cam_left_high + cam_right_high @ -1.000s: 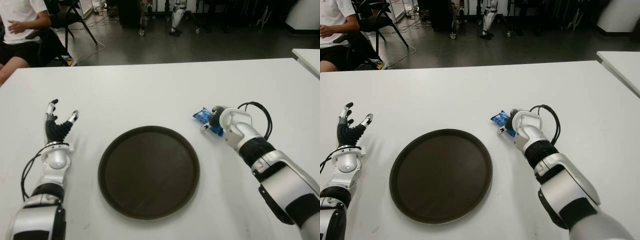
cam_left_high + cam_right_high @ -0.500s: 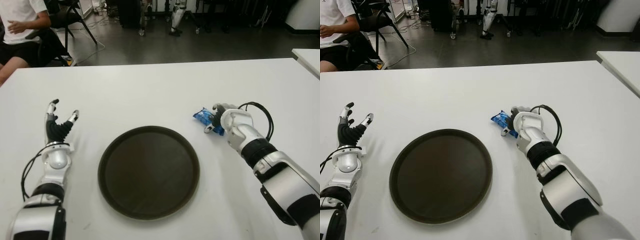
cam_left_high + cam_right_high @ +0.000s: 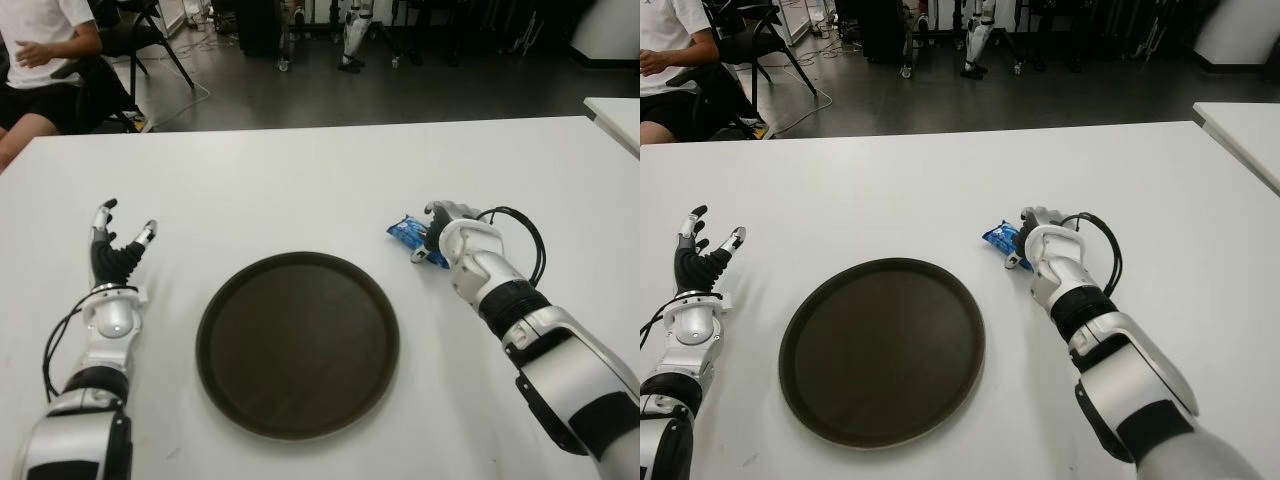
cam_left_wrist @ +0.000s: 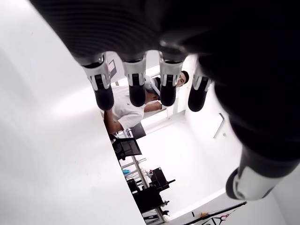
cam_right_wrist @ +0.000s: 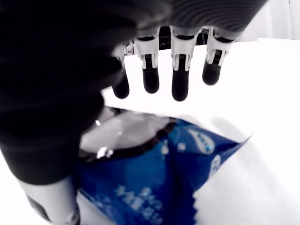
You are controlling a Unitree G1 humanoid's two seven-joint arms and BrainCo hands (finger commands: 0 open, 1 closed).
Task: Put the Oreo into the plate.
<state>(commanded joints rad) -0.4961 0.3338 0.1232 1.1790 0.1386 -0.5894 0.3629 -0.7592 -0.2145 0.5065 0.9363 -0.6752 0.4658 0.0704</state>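
The Oreo, a blue packet [image 3: 410, 233], lies on the white table [image 3: 300, 180] just beyond the right rim of the dark round plate [image 3: 298, 345]. My right hand [image 3: 438, 222] is at the packet's right end. In the right wrist view its fingers [image 5: 179, 84] stretch straight out over the blue packet [image 5: 159, 187], with the thumb beside it, not closed round it. The plate holds nothing. My left hand [image 3: 118, 248] shows open to the left of the plate, fingers spread.
A seated person [image 3: 40, 50] and a chair [image 3: 150, 30] are past the table's far left corner. The corner of a second white table [image 3: 615, 108] shows at the far right. Dark floor lies beyond the far edge.
My right hand has shifted slightly farther up the table and its fingers have straightened over the packet. The packet, plate and left hand stay where they were.
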